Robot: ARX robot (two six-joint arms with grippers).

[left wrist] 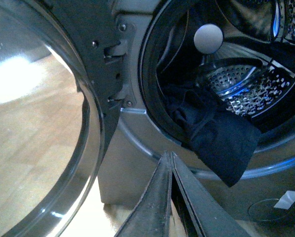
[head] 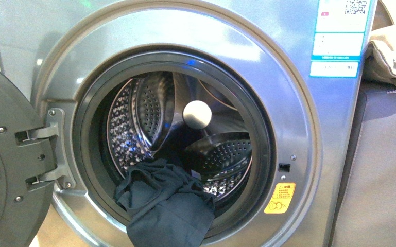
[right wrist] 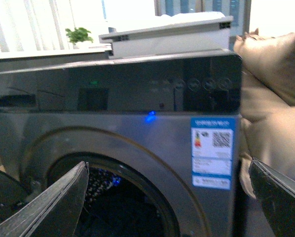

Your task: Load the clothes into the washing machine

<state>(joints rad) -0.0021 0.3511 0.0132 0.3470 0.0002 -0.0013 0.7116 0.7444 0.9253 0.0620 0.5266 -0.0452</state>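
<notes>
Front view: one dark navy garment, the clothes [head: 167, 206], lies slumped over the lower lip of the port of the washing machine [head: 298, 118], at the lower centre of the frame. Part of it rests inside the perforated drum [head: 134, 123]; a broad fold hangs out over the dark rim, its long axis running from the drum outward and down. The round door [head: 5, 170] stands swung open at the left edge. Neither arm shows in this view.

In the left wrist view, the left gripper [left wrist: 170, 160] sits at the lower centre with its fingers [left wrist: 157, 197] pressed together to a point, holding nothing. The hanging fold [left wrist: 221, 143] lies just up and to the right of the tips, near but apart from them.

In the right wrist view, the right gripper [right wrist: 167, 197] has its fingers [right wrist: 58, 202] spread wide at the lower corners, empty, facing the control panel [right wrist: 137, 89] and the upper arc of the port; the garment shows only dimly between them, in the port. By this evidence the left arm appears the nearer to the cloth, and the fold would need pushing up and inward.

Counted: one garment, one washer, one door, one pale ball [head: 197, 114] in the drum, one yellow sticker [head: 279, 198], one beige cloth [head: 391, 51] at upper right.
</notes>
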